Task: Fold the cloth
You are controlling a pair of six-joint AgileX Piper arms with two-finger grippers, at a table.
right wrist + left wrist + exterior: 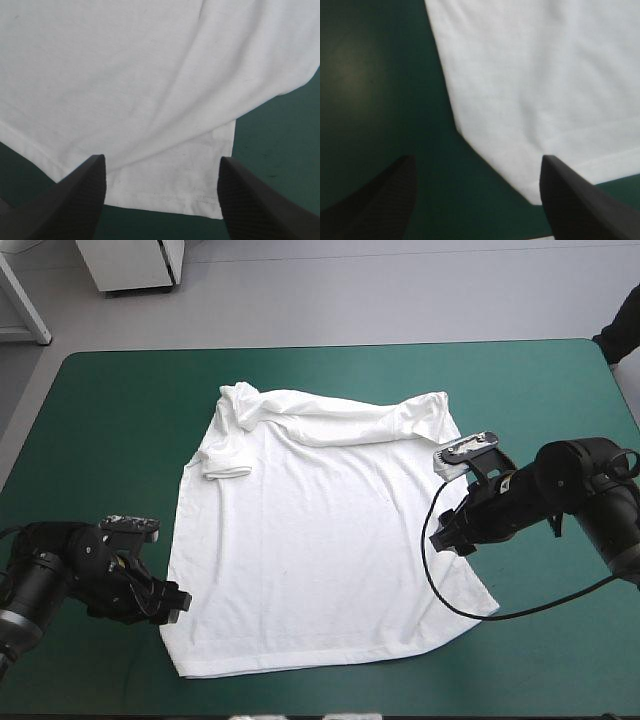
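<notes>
Teal-green cover [100, 440] runs over the whole surface. Your white short-sleeved T-shirt [320, 540] lies spread on it about mid-surface, hem toward you, neck end toward the far edge.

Nearest first: the left end effector [172, 602], two broad black fin-shaped fingers, hovers above the cover just beside the T-shirt's near left corner. The high view shows its fingertips overlapping the cloth's left edge. Its own wrist view has the fingers set wide and empty, with cover between them and the slanting cloth edge reaching in toward one finger. Read that as lining up for a pinch at the corner, so the hem can be carried up over the body. The near hem [330, 665] is slightly bowed but flat enough to grab.

Farther in, the right end effector [445, 535] hangs at the T-shirt's right side edge, about halfway up the body. Its fingers are wide too, holding nothing. Its wrist view shows a stitched edge of white cloth lying between and just ahead of them. That's likely the matching grab point for a two-handed fold. You're higher up the side than on the left, so watch for a skewed fold.

Farthest: the left sleeve [225, 465] is bunched and rolled on itself, the right sleeve [425, 415] is tucked along the shoulder line, and the neck end is wrinkled. In my judgement folding has not started, and neither grasp is made yet.
</notes>
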